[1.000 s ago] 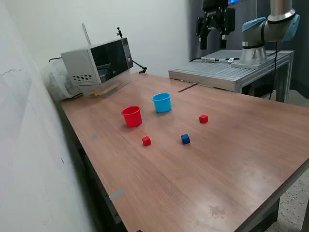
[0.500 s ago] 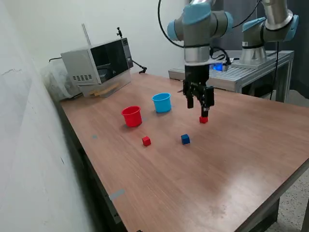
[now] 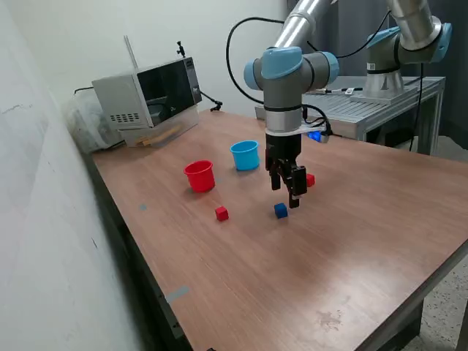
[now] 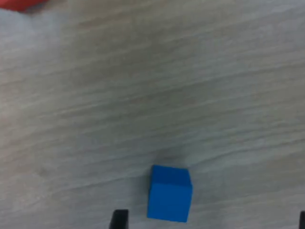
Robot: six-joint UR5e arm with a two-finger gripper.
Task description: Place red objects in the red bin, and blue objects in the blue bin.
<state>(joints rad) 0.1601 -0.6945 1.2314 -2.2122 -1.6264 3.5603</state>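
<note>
We see our black two-finger gripper (image 3: 285, 196) hanging open just above the small dark blue solid cube (image 3: 281, 210) — the cube lies on the wooden table (image 3: 351, 241) between the spread fingertips. Past the gripper sit the round light-blue plastic cup (image 3: 246, 155) and round red plastic cup (image 3: 199, 176).

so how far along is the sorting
Nothing looks sorted yet. The open pincer hangs empty just above the blue cube, which sits on the table. Both red cubes also lie on the table, outside the red cup and blue cup.

The grey-and-light-blue jointed robot arm (image 3: 291, 69) reaches down with its wrist vertical, its black two-finger gripper (image 3: 286, 196) pointing downward, fingers spread apart, low over the tabletop.
</note>
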